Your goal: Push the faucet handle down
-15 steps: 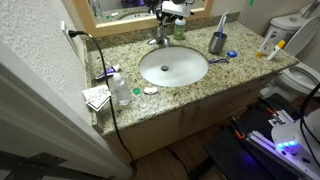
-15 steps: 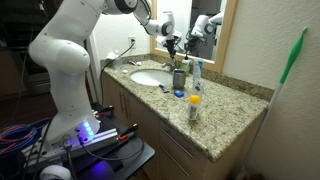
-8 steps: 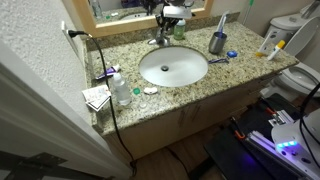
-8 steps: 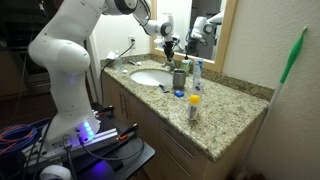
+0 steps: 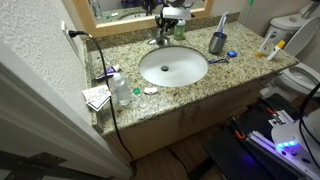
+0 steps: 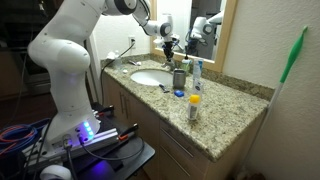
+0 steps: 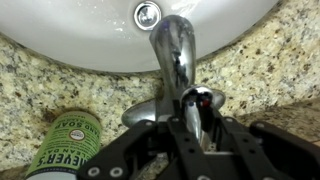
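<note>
Wrist view: the gripper (image 7: 197,128) has its fingers drawn narrow, close together, with the tips right at the faucet handle (image 7: 200,99); contact cannot be confirmed. The handle sits atop the chrome faucet (image 7: 172,50) at the back edge of the white basin (image 7: 80,35), beside a green bottle (image 7: 68,145). In an exterior view the gripper (image 5: 164,22) hangs just above the faucet (image 5: 158,40), under the mirror.

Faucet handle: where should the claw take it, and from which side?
The handle is a thin chrome lever on top of the faucet. Probably pinch its narrow sides near the free end, with the claw coming from above; the bottle crowds one side.
</note>
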Tool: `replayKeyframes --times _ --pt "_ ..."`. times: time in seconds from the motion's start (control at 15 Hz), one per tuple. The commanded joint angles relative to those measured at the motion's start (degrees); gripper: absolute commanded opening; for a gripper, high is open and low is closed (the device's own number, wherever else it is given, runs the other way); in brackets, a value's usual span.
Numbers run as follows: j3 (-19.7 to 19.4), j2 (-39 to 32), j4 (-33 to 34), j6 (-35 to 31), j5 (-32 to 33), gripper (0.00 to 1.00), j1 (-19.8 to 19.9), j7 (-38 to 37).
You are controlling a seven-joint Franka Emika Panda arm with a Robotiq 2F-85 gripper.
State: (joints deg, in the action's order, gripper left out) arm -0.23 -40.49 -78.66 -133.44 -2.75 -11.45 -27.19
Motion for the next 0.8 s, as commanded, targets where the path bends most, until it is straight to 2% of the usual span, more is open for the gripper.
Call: replayKeyframes --times 0.0,0.13,0.33,0.47,0.6,0.67,0.73 --pt "-1.69 -0.54 -5.08 2.75 1.21 0.51 -1.43 -2.25" --pt "-0.44 0.65 -5.46 6.15 -0.36 0.58 -0.41 -0.76" --pt "0.93 4.73 -6.72 14.59 -1.74 0.81 0.95 1.92" --pt "0.79 8.94 -9.80 15.77 -1.79 0.95 1.63 3.08" --pt "0.71 13.28 -13.17 16.02 -1.62 1.00 2.47 4.66" --pt "0.36 6.90 -6.42 15.47 -0.65 0.89 1.14 1.87" --pt "0.40 9.03 -7.98 15.88 -0.63 0.97 1.66 2.50"
